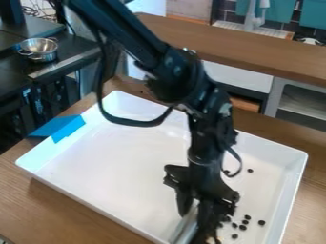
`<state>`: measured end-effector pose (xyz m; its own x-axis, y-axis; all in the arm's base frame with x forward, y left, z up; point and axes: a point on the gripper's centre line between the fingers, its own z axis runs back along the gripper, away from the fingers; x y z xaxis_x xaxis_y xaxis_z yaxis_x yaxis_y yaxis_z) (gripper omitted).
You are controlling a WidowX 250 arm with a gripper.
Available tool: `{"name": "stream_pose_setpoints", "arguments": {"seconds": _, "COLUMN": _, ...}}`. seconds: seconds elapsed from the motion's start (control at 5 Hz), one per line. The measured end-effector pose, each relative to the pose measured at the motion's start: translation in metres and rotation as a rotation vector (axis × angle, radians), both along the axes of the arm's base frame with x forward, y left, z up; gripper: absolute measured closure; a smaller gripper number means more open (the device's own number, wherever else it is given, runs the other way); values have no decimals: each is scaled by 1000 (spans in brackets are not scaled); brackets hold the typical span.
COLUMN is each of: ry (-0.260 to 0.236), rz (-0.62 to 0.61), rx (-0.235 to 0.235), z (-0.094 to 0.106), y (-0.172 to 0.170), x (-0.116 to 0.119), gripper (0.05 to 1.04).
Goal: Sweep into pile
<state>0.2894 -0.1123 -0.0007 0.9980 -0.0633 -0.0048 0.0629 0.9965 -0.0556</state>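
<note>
Here, white tray (108,152) on wooden table (70,209), metal pot (41,57) beyond.

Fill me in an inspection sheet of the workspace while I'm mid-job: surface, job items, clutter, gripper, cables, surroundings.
Surface: white tray on a wooden table.
Job items: small black pieces loosely scattered at the tray's near right, not one tight pile; a lone piece lies farther back.
Clutter: blue tape across the tray's left edge.
Gripper: low over the tray's near side, shut on a silver tool; the tool's lower end runs out of the picture, so its type is unclear. Gripper is beside the pieces.
Cables: black cable looping from the arm above the tray.
Surroundings: metal pot on a dark counter at left; wooden counter behind.
</note>
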Motion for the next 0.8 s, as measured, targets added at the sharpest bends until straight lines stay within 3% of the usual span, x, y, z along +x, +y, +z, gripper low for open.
{"name": "stream_pose_setpoints", "arguments": {"seconds": 0.4, "ry": 30, "rz": -19, "rx": -21, "z": 4, "y": -38, "x": -8, "gripper": 745}}
{"name": "stream_pose_setpoints", "arguments": {"seconds": 0.8, "ry": 39, "rz": -9, "rx": -25, "z": 9, "y": -35, "x": 0, "gripper": 745}}
